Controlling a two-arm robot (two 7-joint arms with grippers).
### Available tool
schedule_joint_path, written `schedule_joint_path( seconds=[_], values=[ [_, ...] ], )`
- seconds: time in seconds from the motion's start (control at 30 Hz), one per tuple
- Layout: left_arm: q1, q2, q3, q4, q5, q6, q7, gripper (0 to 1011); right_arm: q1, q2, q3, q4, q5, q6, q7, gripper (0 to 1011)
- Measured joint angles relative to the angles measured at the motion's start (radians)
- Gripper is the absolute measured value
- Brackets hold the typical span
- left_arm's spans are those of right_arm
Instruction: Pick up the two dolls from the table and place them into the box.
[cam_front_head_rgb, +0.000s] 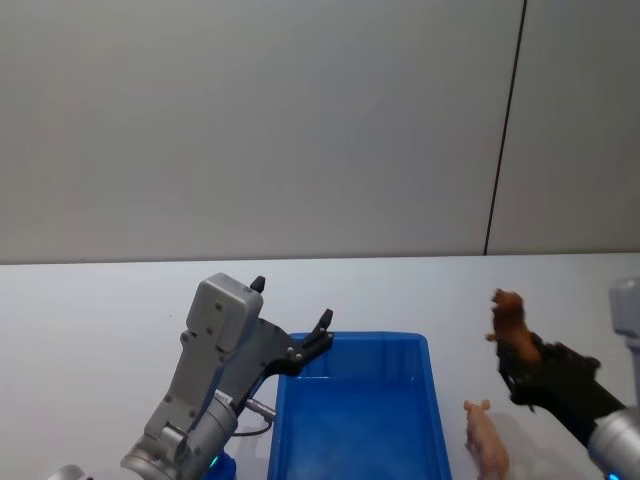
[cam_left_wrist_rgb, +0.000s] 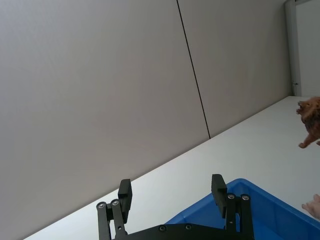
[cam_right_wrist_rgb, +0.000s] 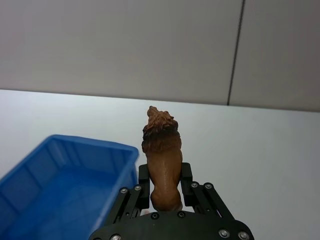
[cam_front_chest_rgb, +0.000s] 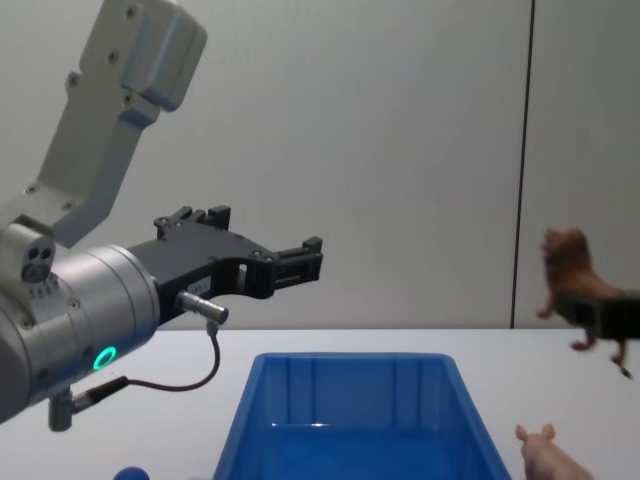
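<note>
The lion doll (cam_right_wrist_rgb: 161, 160) is held aloft over the bench (cam_front_head_rgb: 100, 320), off to the right of the box (cam_front_head_rgb: 360, 341) and not yet above it. The right gripper (cam_right_wrist_rgb: 165, 174) has its fingers (cam_right_wrist_rgb: 144, 176) clamped on the lion's lower body, so the head and mane stand well above the grip. With so much of the figure above the pinch, a quick swing toward the box could tip it or let it slide out, dropping it onto the bench. Letting go too soon would probably land it on the right rim, where it could bounce outside.

The pig doll (cam_front_head_rgb: 485, 435) lies on the bench just beside the box's right wall. A low pass could knock it, and that narrow gap may crowd a later grasp.

The left gripper (cam_left_wrist_rgb: 171, 186) hovers above the box's left side with its fingers spread wide apart and nothing between them. If the right arm carries across too far, the two arms could clash over the box.
</note>
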Motion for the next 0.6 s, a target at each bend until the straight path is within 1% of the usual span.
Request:
schedule_joint_path(
  seconds=[0.23,0.3,0.53,0.57,0.6],
  values=[
    [0.000,0.000,0.000,0.000,0.000,0.000,0.000,1003,0.052,-0.031,-0.022,0.001,-0.025,0.027,0.069,348],
    [0.000,0.000,0.000,0.000,0.000,0.000,0.000,1003,0.076,-0.050,-0.035,0.015,-0.035,0.046,0.102,348],
    [0.000,0.000,0.000,0.000,0.000,0.000,0.000,1003,0.122,-0.093,-0.068,0.063,-0.051,0.085,0.160,348],
    [0.000,0.000,0.000,0.000,0.000,0.000,0.000,1003,0.134,-0.106,-0.077,0.081,-0.055,0.094,0.176,348],
    [0.000,0.000,0.000,0.000,0.000,0.000,0.000,1003,0.139,-0.111,-0.081,0.088,-0.057,0.098,0.182,349]
  ],
)
